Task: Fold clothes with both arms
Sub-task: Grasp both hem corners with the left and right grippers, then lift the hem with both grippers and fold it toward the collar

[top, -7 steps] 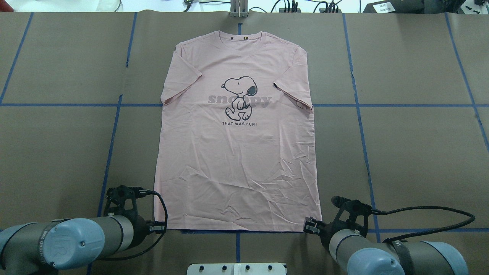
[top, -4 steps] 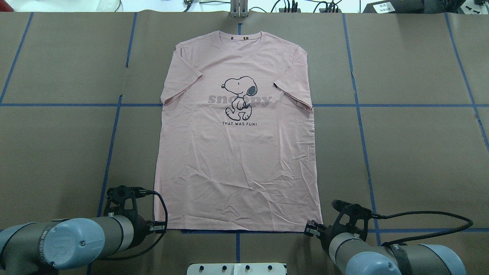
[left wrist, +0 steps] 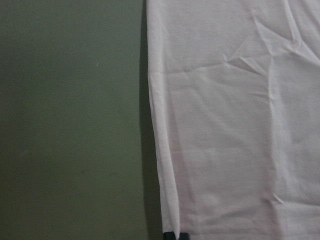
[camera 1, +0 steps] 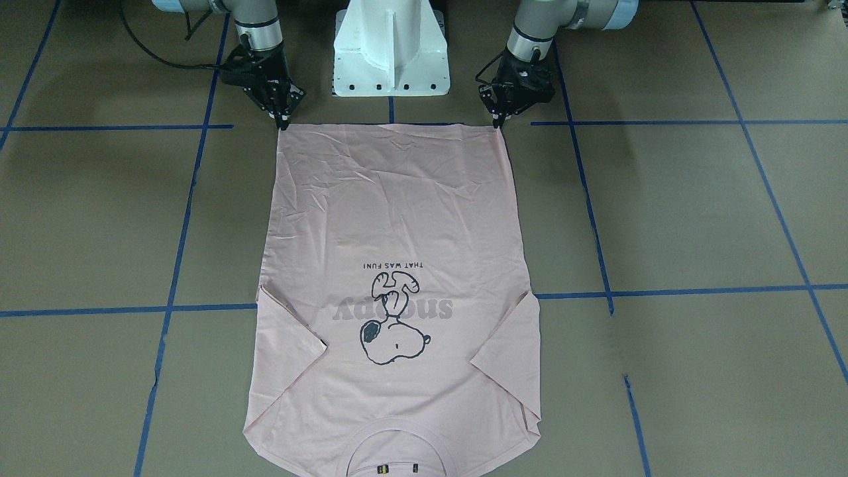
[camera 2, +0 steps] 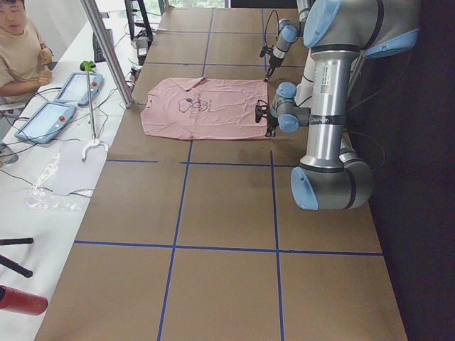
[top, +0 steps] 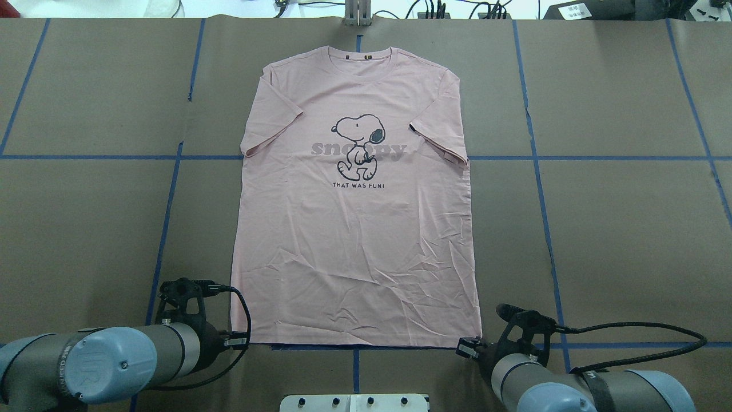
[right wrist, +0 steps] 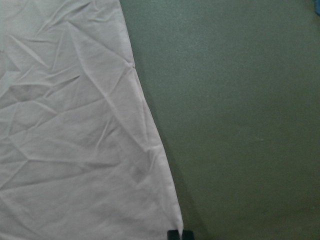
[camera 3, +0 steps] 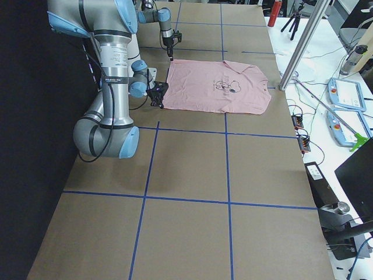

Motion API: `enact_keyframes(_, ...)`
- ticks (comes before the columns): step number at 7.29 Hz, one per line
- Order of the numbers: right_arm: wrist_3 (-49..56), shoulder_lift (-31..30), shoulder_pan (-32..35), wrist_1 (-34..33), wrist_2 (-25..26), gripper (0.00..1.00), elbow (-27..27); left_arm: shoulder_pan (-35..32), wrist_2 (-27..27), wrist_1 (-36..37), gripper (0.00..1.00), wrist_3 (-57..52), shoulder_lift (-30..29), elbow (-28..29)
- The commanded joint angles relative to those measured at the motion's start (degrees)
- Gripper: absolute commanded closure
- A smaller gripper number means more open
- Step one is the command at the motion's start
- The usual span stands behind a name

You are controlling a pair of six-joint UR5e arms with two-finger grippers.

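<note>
My left gripper (camera 1: 497,123) and right gripper (camera 1: 282,124), tips cropped in wrist views, together at hem corners, pinch unclear, pink T-shirt (top: 354,229) flat, creased.

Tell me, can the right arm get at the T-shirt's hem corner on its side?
Probably yes: the right gripper sits right at that hem corner of the T-shirt, and nothing lies between them.

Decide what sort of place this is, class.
Probably a robotics lab: a left arm and right arm at a tape-gridded table, with control tablets on a side bench.
</note>
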State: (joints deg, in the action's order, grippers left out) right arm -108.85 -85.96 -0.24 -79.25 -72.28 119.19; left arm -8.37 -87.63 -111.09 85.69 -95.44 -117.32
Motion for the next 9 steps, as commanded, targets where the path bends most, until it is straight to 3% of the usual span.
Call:
enact_keyframes(1,0.0,0.0,0.1,0.0,0.1,1.0,0.5,-0.1,-0.1,0.0,1.0,0.0,-0.1,-0.1)
enact_keyframes(2,0.4,-0.3,0.4,-0.1,-0.1,1.0,1.9,-0.1,-0.4,0.1,1.0,-0.3,-0.5,-1.1)
enact_keyframes(4,0.7,-3.4,0.5,-7.7,-2.1,1.0,13.6,-2.5,-5.9,3.8,1.0,-2.4,-0.3,-8.2)
enact_keyframes(5,0.7,-3.2,0.7,-15.4,-4.8,1.0,21.5,-2.7,-6.2,9.2,1.0,-2.9,-0.5,-13.1)
enact_keyframes(7,0.7,-2.1,0.8,-30.2,-10.6,1.0,38.1,-6.4,-14.1,26.7,1.0,-5.1,-3.5,-28.8)
enact_keyframes(8,0.7,0.3,3.1,-32.0,-14.9,1.0,38.9,-9.4,-17.3,35.9,1.0,-5.1,-8.7,-34.1)
enact_keyframes(9,2.5,0.5,4.7,-32.3,-15.2,1.0,38.8,-10.3,-17.9,39.6,1.0,-5.5,-13.8,-33.1)
